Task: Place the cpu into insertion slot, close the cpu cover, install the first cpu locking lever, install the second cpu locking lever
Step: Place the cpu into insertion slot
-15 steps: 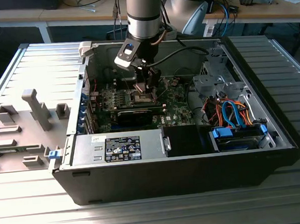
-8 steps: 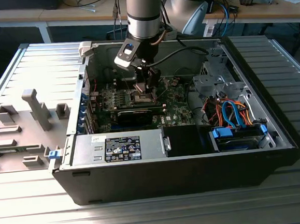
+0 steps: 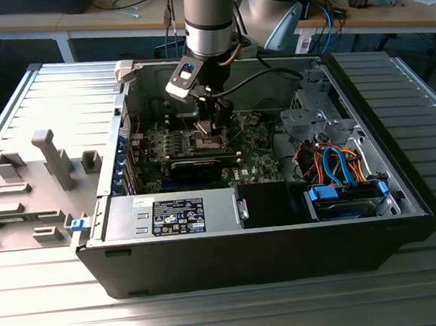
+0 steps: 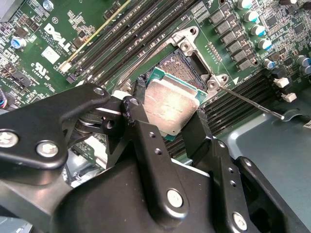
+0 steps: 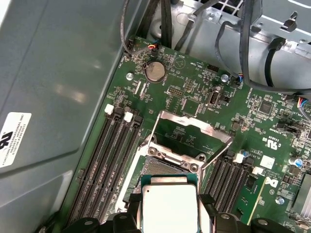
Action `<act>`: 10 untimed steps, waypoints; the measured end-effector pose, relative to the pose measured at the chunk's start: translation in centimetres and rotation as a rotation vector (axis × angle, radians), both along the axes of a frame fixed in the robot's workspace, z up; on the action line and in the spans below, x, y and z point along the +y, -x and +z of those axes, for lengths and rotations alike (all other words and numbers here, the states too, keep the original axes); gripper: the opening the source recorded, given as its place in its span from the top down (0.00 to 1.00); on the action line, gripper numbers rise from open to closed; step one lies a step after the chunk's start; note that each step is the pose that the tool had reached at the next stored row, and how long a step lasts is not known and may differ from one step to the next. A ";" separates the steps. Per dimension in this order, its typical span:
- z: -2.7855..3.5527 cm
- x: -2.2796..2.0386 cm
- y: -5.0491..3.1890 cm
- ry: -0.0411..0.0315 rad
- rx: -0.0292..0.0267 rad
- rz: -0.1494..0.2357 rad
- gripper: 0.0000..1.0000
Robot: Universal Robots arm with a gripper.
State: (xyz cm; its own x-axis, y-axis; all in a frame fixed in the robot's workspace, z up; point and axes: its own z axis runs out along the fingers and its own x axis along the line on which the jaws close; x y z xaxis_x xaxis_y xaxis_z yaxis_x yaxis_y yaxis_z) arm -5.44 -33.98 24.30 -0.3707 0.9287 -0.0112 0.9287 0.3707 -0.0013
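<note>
The arm [image 3: 208,16] is a silver-grey cylinder with a black cable [image 3: 265,75] looping off its wrist. The end effector [image 4: 165,119] is matte black, its flat linkage plates pinned by silver screws [image 4: 175,197].

open case [image 3: 248,255]: power supply [image 3: 173,214], blue drive bay [image 3: 342,198] | cables [image 3: 338,159]: orange, blue | green board [image 5: 194,92]: coin battery [image 5: 155,71], memory slots [image 5: 109,160]

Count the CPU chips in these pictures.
1. The cpu is gripped in the claw, above the empty socket; another could lie hidden elsewhere in the case.
</note>
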 end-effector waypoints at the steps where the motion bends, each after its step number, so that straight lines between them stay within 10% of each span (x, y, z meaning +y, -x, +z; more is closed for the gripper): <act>1: 0.00 0.00 0.00 0.0000 0.0000 -0.001 0.45; 10: -0.01 0.00 0.00 0.0000 0.0001 -0.018 0.45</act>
